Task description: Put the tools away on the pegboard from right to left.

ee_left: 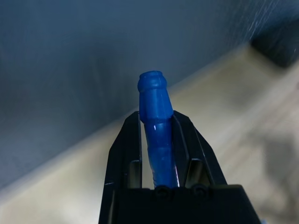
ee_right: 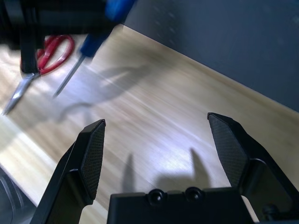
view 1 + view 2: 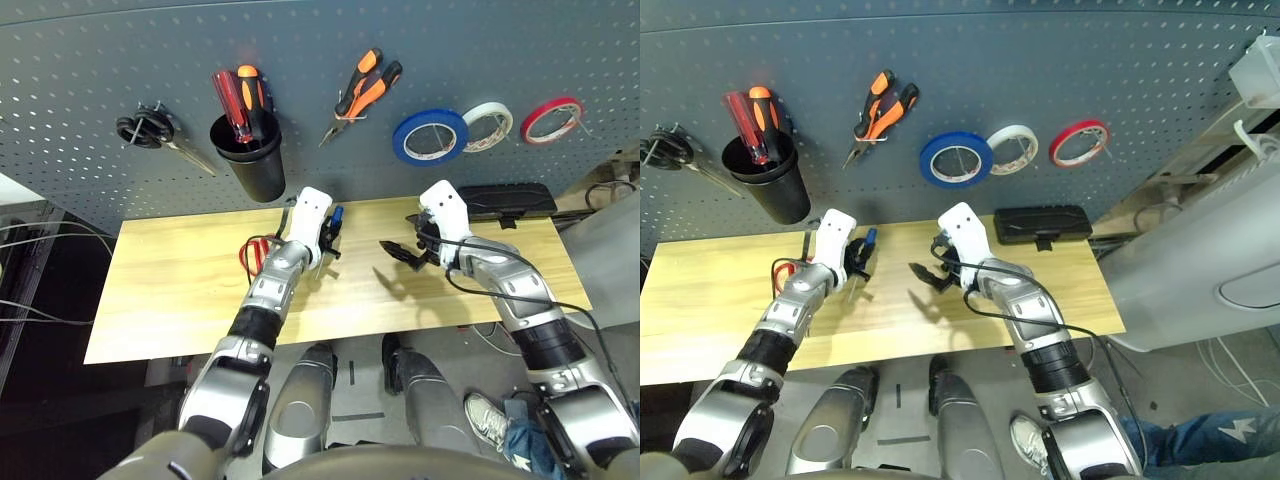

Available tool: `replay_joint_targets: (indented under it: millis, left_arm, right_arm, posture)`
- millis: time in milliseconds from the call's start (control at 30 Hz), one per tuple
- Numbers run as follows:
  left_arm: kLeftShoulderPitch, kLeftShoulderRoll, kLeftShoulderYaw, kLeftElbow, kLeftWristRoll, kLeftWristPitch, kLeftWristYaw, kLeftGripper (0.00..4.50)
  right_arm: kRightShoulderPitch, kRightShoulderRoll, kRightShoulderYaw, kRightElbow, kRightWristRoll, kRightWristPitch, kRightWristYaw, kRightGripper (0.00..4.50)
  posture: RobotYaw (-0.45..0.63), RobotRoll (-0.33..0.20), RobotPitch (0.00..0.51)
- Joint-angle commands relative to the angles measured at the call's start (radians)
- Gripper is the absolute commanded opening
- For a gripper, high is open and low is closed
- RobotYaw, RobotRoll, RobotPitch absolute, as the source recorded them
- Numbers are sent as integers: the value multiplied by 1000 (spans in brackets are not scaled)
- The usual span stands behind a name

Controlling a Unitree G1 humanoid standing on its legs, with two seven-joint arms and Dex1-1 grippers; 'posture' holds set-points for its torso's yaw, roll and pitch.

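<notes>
The screwdriver (image 1: 157,122) has the lower end of its blue handle hidden between the left gripper's (image 1: 159,128) two fingers, and its shaft is out of sight in the left wrist view. The red scissors (image 3: 256,256) lie partly behind the left arm on the table (image 3: 170,300), so only the handle loops show from the head; their blade tips show just inside the right wrist picture's edge. The lower ends of the tools standing in the black cup (image 3: 250,160) are hidden below its rim.

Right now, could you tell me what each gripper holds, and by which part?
Left gripper clamps the blue-handled screwdriver by its handle; right gripper is open, holding nothing.
</notes>
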Motion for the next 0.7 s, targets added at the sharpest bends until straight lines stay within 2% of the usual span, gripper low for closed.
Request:
replay_joint_targets:
  millis: [33, 167, 300, 500, 700]
  left_arm:
    - [64, 24, 0, -212, -79, -9, -80, 829]
    - [104, 62, 2, -396, -173, 65, -145, 829]
    - [85, 97, -3, -551, -266, 113, -203, 829]
    - [-87, 82, 88, -637, -363, 122, -134, 829]
    - [-275, 112, 211, -631, -399, 107, -44, 829]
  right_arm:
    - [-6, -17, 12, -46, 17, -47, 58, 4500]
    - [-39, -15, 12, -73, 39, -51, 101, 4500]
    - [-94, 10, 4, -100, 69, -29, 116, 4500]
    - [-202, 65, -19, -71, 108, -11, 107, 4500]
    - [-300, 121, -32, -15, 137, 1, 102, 4500]
  posture:
    - [178, 0, 216]
    - [185, 0, 209]
    - [195, 0, 201]
    - [219, 0, 186]
    - [231, 0, 175]
